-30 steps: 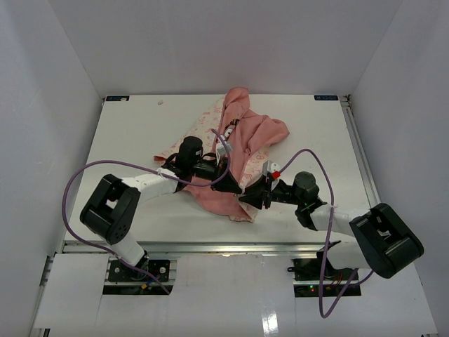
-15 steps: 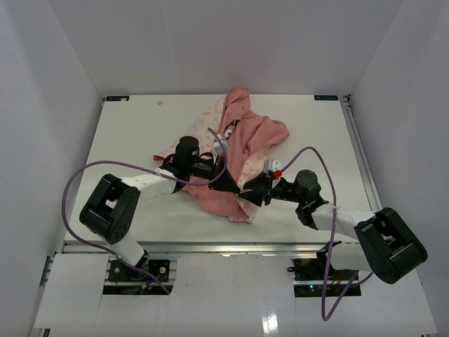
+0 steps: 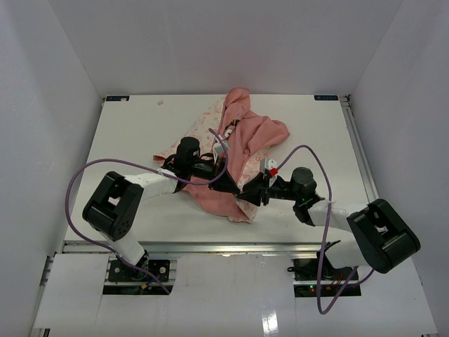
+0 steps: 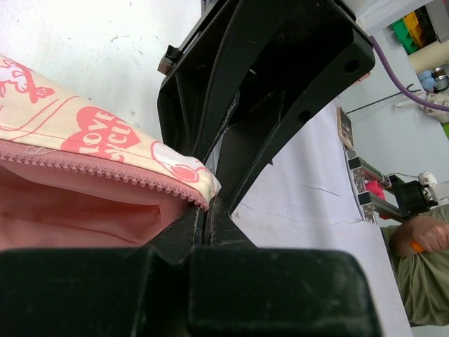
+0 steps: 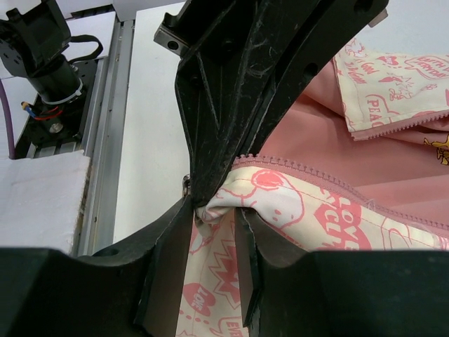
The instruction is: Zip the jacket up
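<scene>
The jacket lies crumpled in the middle of the table, mostly salmon-pink lining up, with cream printed fabric at its far left. My left gripper and right gripper meet tip to tip at its near hem. In the left wrist view the left gripper is shut on the corner where the pink zipper strip ends. In the right wrist view the right gripper is partly open around bunched cream fabric just under the same zipper strip. A small metal piece shows beside the fingertips.
White walls enclose the table on three sides. A metal rail runs along the right edge and another along the near edge. Purple cables loop over both arms. A person's arm shows beyond the table.
</scene>
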Available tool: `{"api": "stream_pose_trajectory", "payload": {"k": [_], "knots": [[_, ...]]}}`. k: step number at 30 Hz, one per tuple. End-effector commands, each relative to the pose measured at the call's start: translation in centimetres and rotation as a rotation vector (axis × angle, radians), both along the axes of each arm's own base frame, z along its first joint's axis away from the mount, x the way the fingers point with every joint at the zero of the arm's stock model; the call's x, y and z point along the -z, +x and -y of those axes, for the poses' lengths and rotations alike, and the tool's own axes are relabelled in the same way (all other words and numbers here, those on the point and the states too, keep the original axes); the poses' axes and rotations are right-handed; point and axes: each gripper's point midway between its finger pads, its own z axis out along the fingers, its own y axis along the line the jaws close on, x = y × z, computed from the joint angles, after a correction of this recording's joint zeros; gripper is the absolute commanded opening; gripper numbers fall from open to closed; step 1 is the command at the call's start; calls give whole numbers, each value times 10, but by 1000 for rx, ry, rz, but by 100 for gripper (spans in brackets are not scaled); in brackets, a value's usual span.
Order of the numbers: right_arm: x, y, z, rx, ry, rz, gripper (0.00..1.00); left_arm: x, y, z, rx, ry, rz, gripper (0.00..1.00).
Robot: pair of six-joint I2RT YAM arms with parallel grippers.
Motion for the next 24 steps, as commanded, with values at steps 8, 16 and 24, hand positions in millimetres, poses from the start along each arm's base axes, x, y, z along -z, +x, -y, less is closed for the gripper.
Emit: {"api": "stream_pose_trajectory", "payload": {"k": [8, 16, 24], "knots": [[-16, 1, -10, -57, 42, 28, 30, -16, -1, 0, 19, -37, 49, 0], [-13, -2, -11, -76, 47, 15, 8, -15, 1, 0, 6, -31, 50, 1], [-16, -7, -6, -53, 92, 34, 8, -14, 32, 1, -198, 61, 82, 44]]}}
